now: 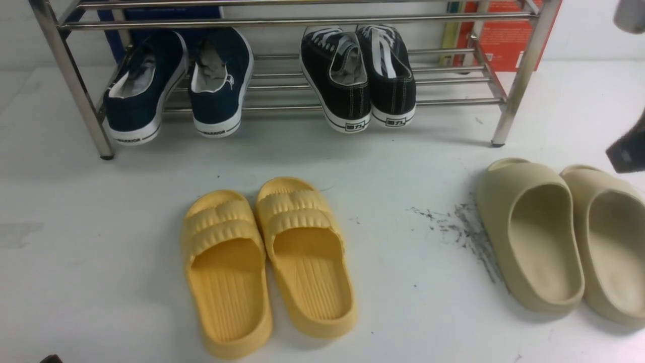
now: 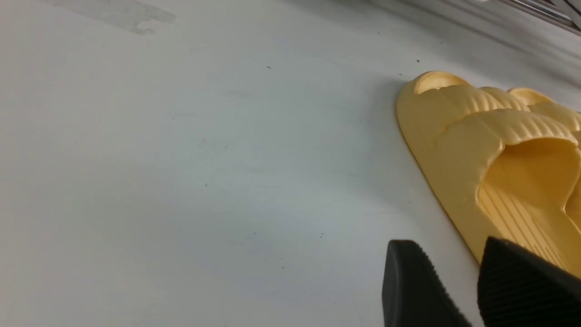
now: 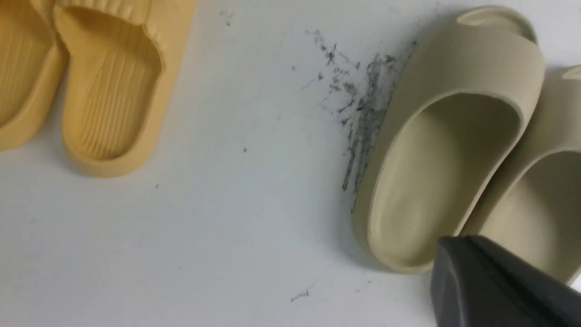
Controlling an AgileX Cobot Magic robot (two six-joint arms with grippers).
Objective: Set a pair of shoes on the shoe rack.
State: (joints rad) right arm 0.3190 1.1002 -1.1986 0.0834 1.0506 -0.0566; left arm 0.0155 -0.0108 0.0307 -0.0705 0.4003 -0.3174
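Observation:
The pair of shoes, two black canvas sneakers (image 1: 359, 75) with white laces and soles, rests side by side on the lower bars of the silver shoe rack (image 1: 282, 21), heels toward me. My left gripper (image 2: 447, 245) hovers low over the white floor beside a yellow slide (image 2: 494, 150); its fingers stand apart with nothing between them. At the far right, my right gripper (image 3: 458, 243) is shut and empty above the heels of the beige slides (image 3: 445, 150). The front view shows it only as a dark tip (image 1: 627, 151).
Navy blue sneakers (image 1: 176, 83) sit on the rack's left half. Yellow slides (image 1: 267, 262) lie on the floor at the front centre and beige slides (image 1: 564, 237) at the right. Dark scuff marks (image 1: 458, 227) lie between them. An orange box (image 1: 504, 35) stands behind the rack.

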